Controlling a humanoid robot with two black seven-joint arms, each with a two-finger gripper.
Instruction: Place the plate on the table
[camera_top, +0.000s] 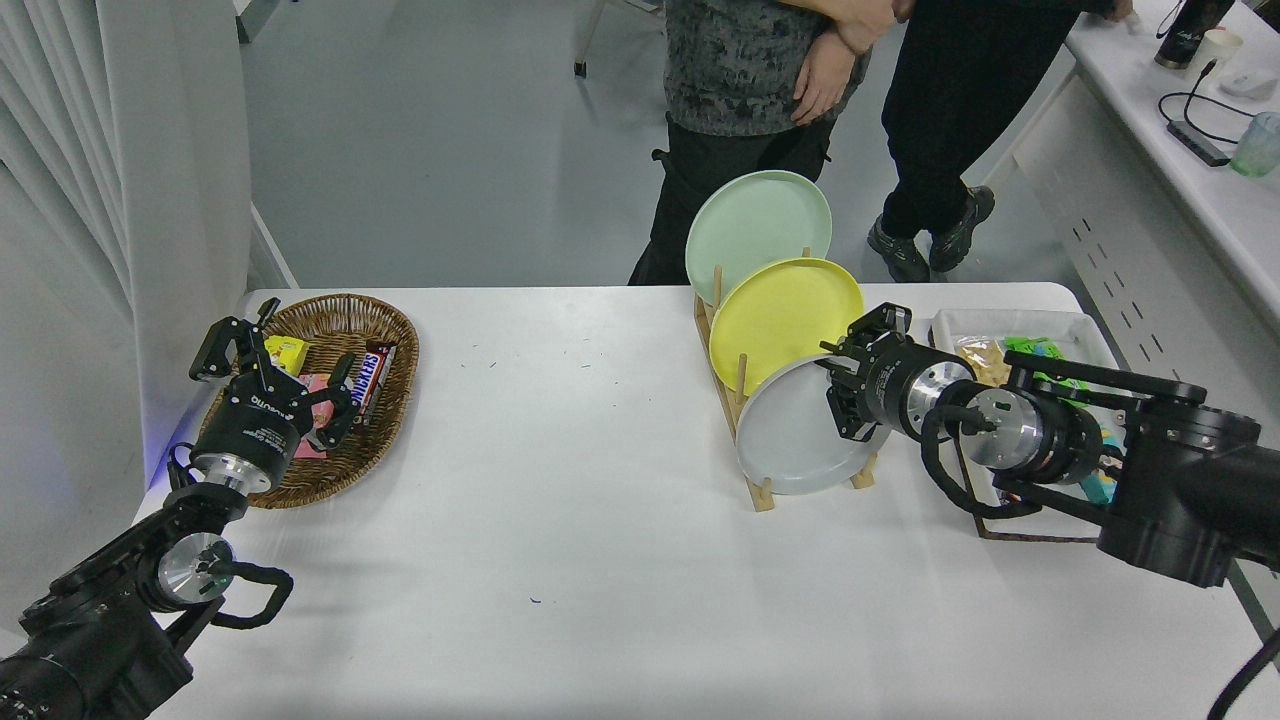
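The light-grey plate leans in the front slot of a wooden rack on the white table, in front of a yellow plate and a mint-green plate. My right gripper is at the grey plate's right rim, with its fingers closed over the edge. The plate's bottom still rests in the rack. My left gripper is parked open over a wicker basket at the left.
The basket holds snack bars. A white tray of snacks stands right of the rack, behind my right arm. Two people stand at the table's far side. A side desk with cables and a cup is at the upper right.
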